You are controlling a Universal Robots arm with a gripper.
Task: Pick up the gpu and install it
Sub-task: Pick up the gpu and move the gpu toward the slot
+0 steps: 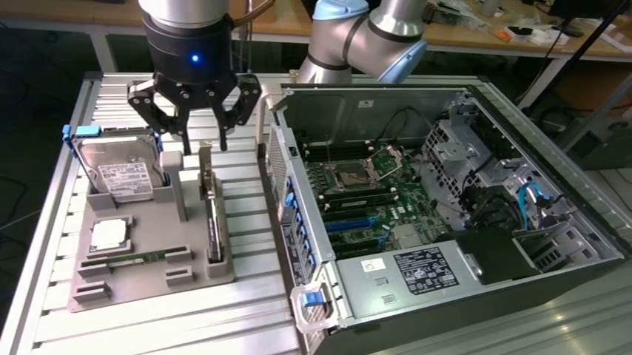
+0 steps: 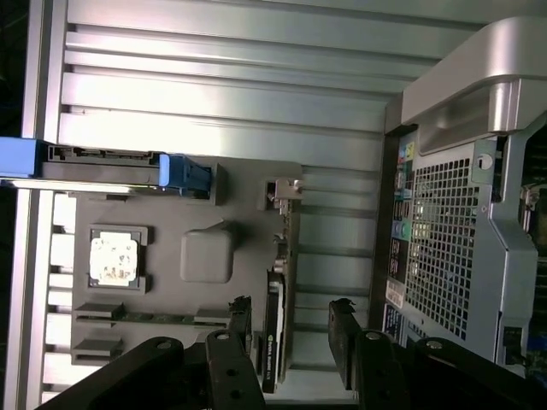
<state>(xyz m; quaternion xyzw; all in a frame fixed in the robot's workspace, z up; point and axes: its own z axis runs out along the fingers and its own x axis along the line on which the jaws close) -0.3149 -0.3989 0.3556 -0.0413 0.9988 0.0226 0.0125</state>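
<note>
The gpu (image 1: pixel 212 222) is a thin dark card standing on its edge in a slot of the grey holder tray (image 1: pixel 148 222), with its metal bracket at the far end. My gripper (image 1: pixel 203 142) hangs open just above that bracket end, holding nothing. In the wrist view the gpu (image 2: pixel 274 329) runs between my two black fingers (image 2: pixel 242 329), one on each side of the card and clear of it. The open computer case (image 1: pixel 395 96) lies on the exterior view's right, its motherboard (image 1: pixel 365 192) exposed.
The tray also holds a silver hard drive (image 1: pixel 118 174) with a blue frame, a square processor chip (image 1: pixel 109 233) and a green memory stick (image 1: pixel 133 260). The case's perforated rear wall (image 2: pixel 453 222) stands close beside the tray. My robot arm (image 1: pixel 365 37) rises behind the case.
</note>
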